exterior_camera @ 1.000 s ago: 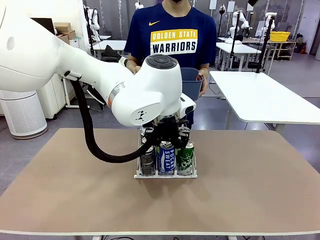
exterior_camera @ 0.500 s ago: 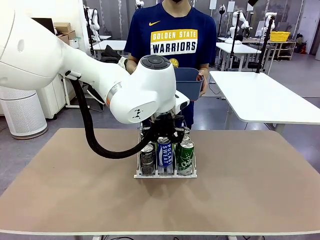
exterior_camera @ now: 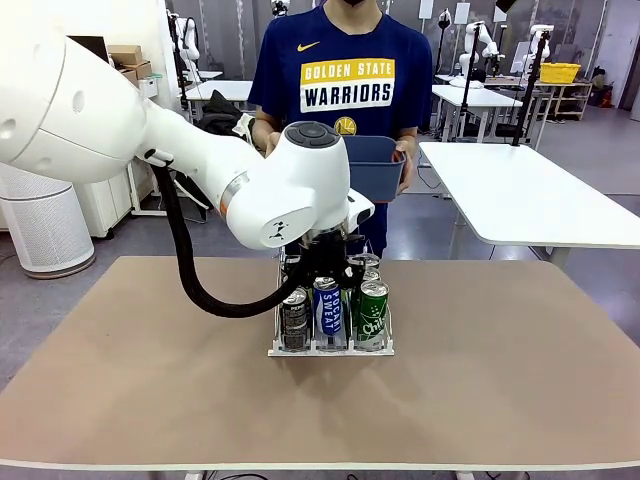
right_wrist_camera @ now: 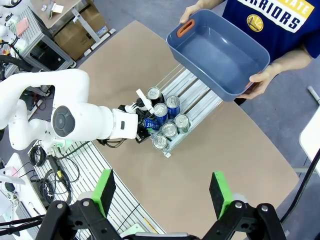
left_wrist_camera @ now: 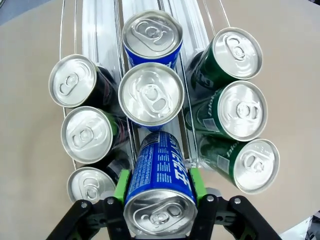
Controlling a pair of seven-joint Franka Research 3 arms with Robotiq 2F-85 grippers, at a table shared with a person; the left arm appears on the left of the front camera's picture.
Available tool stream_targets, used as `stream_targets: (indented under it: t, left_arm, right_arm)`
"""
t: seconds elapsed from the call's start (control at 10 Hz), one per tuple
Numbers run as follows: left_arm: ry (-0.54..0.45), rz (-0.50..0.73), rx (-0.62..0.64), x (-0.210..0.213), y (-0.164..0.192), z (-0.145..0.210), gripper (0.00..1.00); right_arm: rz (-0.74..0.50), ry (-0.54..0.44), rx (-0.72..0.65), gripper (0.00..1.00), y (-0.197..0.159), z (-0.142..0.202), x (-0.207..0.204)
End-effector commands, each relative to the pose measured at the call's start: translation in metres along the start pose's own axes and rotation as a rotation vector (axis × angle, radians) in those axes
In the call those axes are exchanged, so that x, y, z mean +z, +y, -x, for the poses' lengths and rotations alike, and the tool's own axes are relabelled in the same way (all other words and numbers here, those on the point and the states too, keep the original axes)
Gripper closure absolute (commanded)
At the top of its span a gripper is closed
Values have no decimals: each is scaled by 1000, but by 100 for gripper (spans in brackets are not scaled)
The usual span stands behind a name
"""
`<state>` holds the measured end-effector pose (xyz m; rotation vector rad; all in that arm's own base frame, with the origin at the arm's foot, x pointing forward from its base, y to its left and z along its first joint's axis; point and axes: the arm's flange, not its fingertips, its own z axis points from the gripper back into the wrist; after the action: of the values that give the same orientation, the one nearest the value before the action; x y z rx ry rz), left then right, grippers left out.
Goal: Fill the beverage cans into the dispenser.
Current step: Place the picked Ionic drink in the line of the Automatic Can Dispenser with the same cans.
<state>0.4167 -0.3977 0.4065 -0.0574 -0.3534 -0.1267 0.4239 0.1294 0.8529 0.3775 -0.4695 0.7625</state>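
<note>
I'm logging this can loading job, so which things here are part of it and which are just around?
Part of the job:
- blue can in the left gripper
- dispenser with black, blue and green cans

Just around:
- dark blue tub held by the person
- right gripper, open, high above the table

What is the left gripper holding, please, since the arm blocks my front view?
Observer: The left gripper is shut on a blue can at the dispenser's middle lane.
Operator: How full is that lane?
Observer: Two blue cans stand in it. The side lanes hold three black cans and three green cans.
Operator: And the tub?
Observer: The person's tub is empty.
</note>
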Motion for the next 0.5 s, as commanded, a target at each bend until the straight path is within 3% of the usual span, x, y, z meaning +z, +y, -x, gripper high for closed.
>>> stream_targets:
  t: [0.0,0.4]
  left_arm:
    - [3,27,-1,-7,1,-18,43]
    - [112,35,16,-20,4,-22,43]
  right_arm:
    - [-10,0,-5,0,0,1,0]
    - [-10,0,-5,0,0,1,0]
